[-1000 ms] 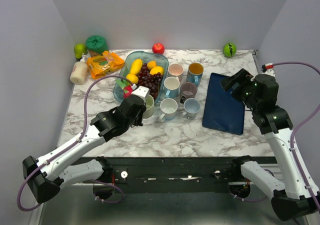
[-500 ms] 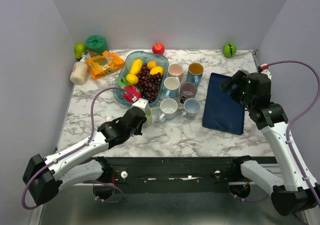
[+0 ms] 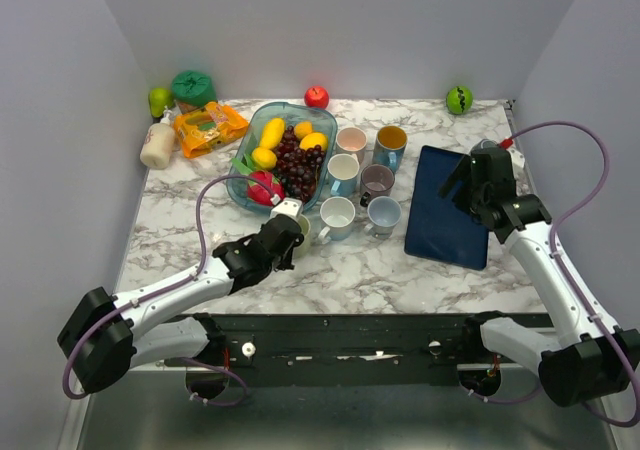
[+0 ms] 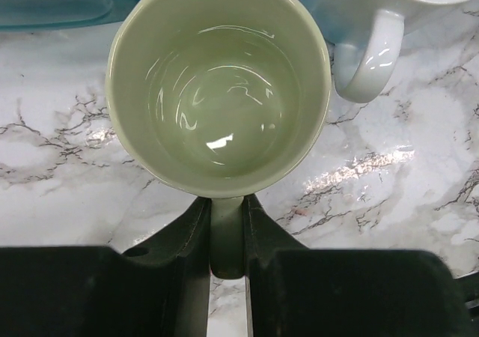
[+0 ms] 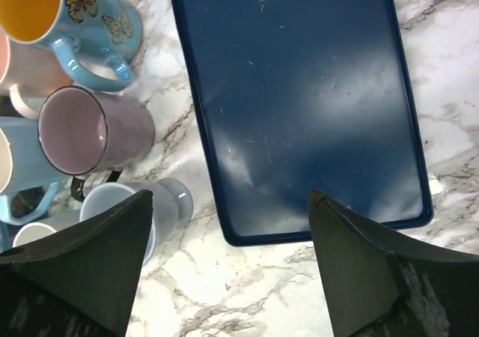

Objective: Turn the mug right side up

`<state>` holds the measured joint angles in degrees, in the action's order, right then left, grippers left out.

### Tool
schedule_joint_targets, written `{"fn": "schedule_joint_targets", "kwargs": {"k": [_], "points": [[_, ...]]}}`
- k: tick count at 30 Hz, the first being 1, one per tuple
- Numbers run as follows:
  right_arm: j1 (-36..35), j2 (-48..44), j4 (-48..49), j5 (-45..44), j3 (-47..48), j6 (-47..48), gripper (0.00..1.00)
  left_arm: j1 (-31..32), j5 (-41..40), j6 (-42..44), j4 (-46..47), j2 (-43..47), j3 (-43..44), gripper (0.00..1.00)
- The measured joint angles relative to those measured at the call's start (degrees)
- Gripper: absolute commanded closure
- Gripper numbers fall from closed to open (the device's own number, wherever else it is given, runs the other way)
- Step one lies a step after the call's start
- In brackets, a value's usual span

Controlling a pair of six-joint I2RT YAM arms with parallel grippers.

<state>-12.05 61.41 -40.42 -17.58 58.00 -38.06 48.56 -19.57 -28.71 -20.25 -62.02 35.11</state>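
The left claw (image 4: 227,228), clamped on its handle, has brought the green mug (image 4: 217,90) down mouth up, so letting go looks next; the right claw (image 5: 228,202) is apart.

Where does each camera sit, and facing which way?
Top: above and behind, looking down on the table; left arm and right arm show.
Left wrist: looks into the green mug; left tool grips its handle.
Right wrist: looks down on the blue tray; open right tool shows.
Shared: top and right wrist show the tray.

The left hand (image 3: 289,233) hides most of the green mug (image 4: 217,90) from above.
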Motion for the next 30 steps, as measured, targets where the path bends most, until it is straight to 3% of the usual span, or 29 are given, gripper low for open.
{"fn": "schedule_joint_targets", "kwargs": {"k": [7, 17, 20, 22, 28, 30], "points": [[1.3, 1.0, -0.5, -1.6, -0.1, 0.3, 0.1, 0.7, -1.3, -1.4, -0.6, -0.1, 0.0, 0.76], [5.6, 5.5, -1.0, -4.2, -0.3, 3.6, 0.1, 0.7, -2.8, -3.6, -0.7, -0.1, -0.7, 0.68], [7.0, 7.5, -0.3, -4.7, -0.3, 5.0, 0.09, 1.0, -3.0, -4.3, 0.0, -0.1, -1.5, 0.57], [7.9, 9.0, 0.4, -5.2, -0.2, 6.0, 0.09, 1.0, -3.4, -4.9, 0.6, -0.1, -2.2, 0.41], [9.6, 14.5, 3.2, -7.1, 2.4, 11.6, 0.09, 1.1, -4.5, -6.8, 1.0, 0.3, -3.4, 0.1], [10.3, 16.6, 4.7, -7.4, 3.7, 14.8, 0.08, 1.1, -5.3, -7.1, 0.7, 1.4, -3.4, 0.05]]}}
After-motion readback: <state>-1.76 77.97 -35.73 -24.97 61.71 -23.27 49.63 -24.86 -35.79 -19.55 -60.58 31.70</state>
